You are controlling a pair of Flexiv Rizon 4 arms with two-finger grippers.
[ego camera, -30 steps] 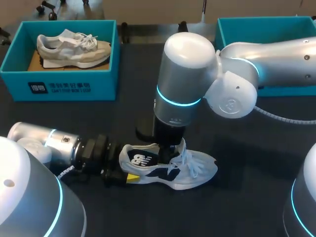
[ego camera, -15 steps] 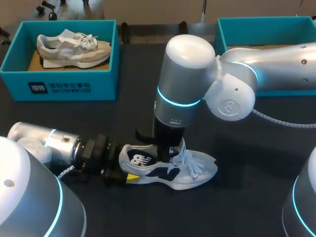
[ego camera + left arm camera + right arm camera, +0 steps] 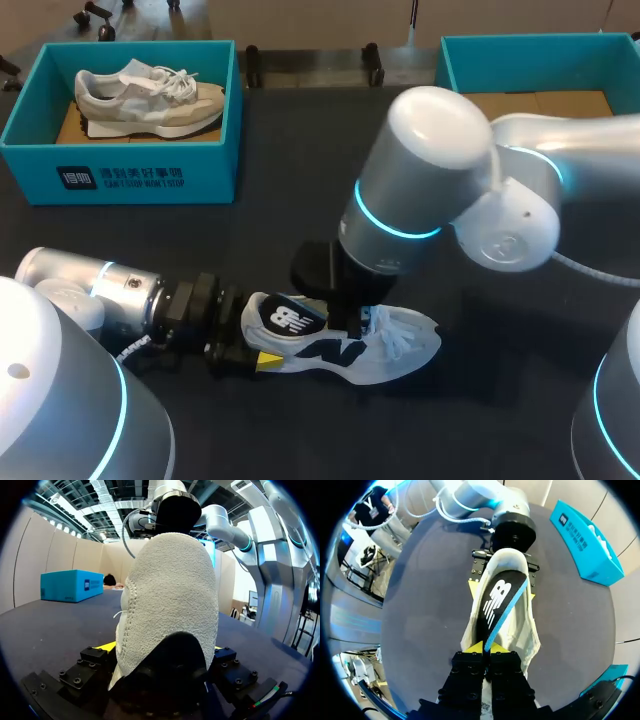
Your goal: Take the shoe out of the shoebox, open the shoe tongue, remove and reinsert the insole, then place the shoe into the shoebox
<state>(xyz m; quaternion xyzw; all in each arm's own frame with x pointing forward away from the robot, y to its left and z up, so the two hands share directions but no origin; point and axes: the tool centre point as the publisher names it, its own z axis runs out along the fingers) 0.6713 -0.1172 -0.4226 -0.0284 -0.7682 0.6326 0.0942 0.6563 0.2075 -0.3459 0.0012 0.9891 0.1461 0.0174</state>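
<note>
Shoe (image 3: 400, 350) stands on its sole on the dark tabletop (image 3: 260, 240), toe toward the right arm's side, well clear of both boxes. Left hand (image 3: 245, 358) comes in low from the left, fingers clamped on the heel from both sides; in its wrist view the heel cup fills the space between the yellow tips. Right hand (image 3: 484, 649) is over the shoe mouth, tips pinched together on the edge of the black insole (image 3: 497, 600).

Versus a second ago: the right arm's big wrist housing has swung toward the right and now leans over instead of standing upright above the shoe. The insole's heel end sits higher, tilted up over the collar. Left hand and shoe have held their place.

Open teal shoebox (image 3: 470, 55) at the far right. The far-left box (image 3: 140, 170) holds a grey shoe (image 3: 150, 95).
</note>
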